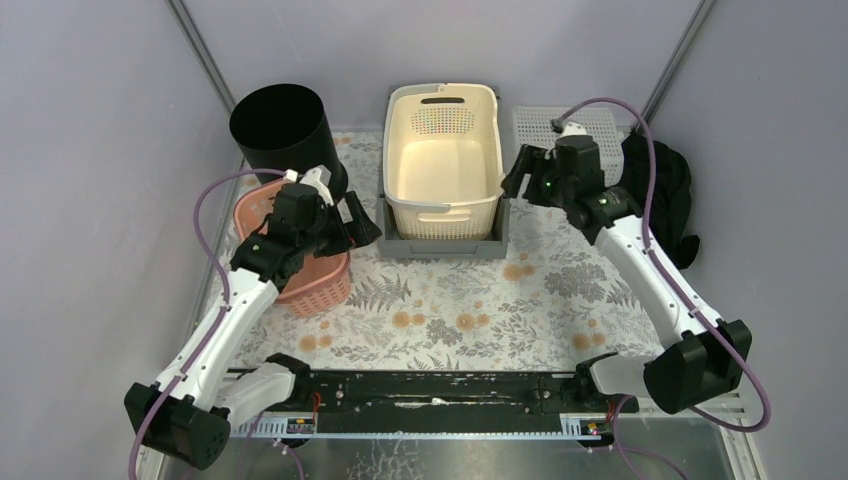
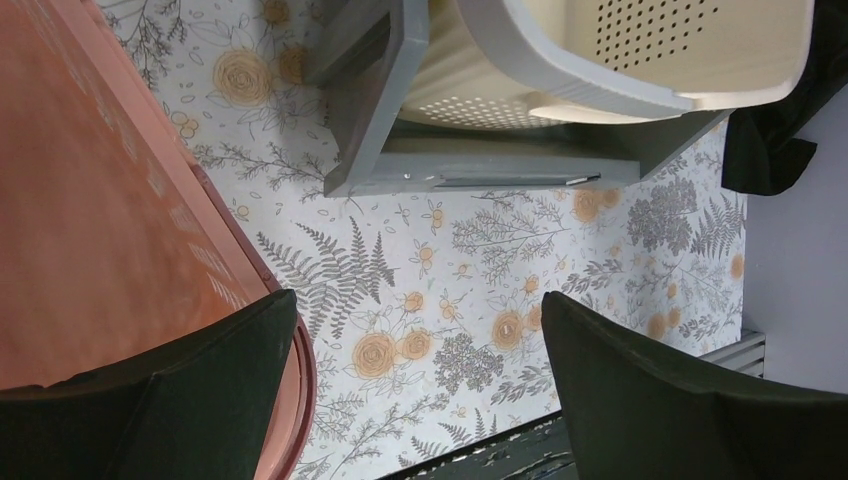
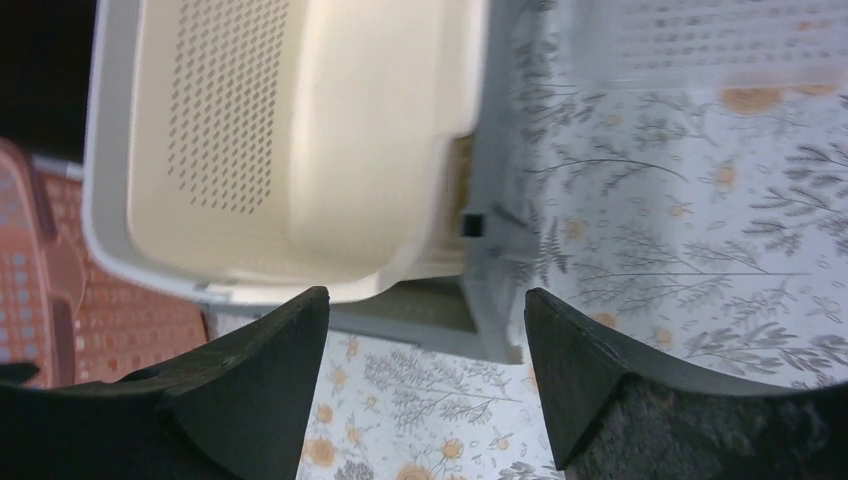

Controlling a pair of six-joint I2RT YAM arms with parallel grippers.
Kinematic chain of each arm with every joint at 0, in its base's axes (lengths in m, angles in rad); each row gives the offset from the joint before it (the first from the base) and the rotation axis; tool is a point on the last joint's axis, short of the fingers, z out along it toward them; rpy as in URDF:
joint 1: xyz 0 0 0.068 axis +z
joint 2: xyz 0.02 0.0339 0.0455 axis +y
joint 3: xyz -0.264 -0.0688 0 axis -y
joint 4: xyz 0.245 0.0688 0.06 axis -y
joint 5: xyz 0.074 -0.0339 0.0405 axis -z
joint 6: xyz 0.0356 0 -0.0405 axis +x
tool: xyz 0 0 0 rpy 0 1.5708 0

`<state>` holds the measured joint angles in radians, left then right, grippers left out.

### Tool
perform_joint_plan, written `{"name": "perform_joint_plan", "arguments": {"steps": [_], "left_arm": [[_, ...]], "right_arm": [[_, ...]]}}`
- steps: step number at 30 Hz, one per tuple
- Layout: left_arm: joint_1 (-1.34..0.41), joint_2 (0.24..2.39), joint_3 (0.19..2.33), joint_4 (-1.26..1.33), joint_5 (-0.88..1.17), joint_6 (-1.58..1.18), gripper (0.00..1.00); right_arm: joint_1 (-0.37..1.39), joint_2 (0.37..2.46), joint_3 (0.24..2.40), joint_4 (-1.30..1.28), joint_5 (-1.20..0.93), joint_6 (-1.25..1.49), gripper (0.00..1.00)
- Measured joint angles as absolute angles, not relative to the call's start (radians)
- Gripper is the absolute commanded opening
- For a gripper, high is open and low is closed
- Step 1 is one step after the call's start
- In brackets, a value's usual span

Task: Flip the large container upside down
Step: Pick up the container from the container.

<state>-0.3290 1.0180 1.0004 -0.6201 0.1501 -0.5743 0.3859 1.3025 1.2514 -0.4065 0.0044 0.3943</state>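
1. The right gripper hangs just beside the right rim of the cream perforated plastic basket, its jaws apart with nothing between them.
2. The left gripper, jaws spread wide and empty, sits over the right edge of the pink plastic basket, near the grey tray.
3. A floral tablecloth covers the table, with bare cloth near the tray, and lilac walls close in left, far and right.
4. The cream basket stands upright, mouth up, inside the grey tray at far centre.
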Motion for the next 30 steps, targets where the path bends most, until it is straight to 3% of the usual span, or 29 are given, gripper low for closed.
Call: {"name": "perform_joint_plan", "arguments": {"steps": [10, 21, 30], "left_arm": [[-0.326, 1.020, 0.973, -0.606, 0.162, -0.590, 1.00], [-0.326, 0.954, 0.962, -0.603, 0.173, -0.601, 1.00], [-0.326, 0.912, 0.962, -0.606, 0.174, -0.609, 1.00]], "right_arm": [[0.183, 1.349, 1.116, -0.313, -0.136, 0.496, 0.65], [0.173, 1.469, 0.992, -0.202, -0.239, 0.561, 0.53], [0.173, 1.509, 0.935, -0.105, -0.291, 0.606, 0.49]]}}
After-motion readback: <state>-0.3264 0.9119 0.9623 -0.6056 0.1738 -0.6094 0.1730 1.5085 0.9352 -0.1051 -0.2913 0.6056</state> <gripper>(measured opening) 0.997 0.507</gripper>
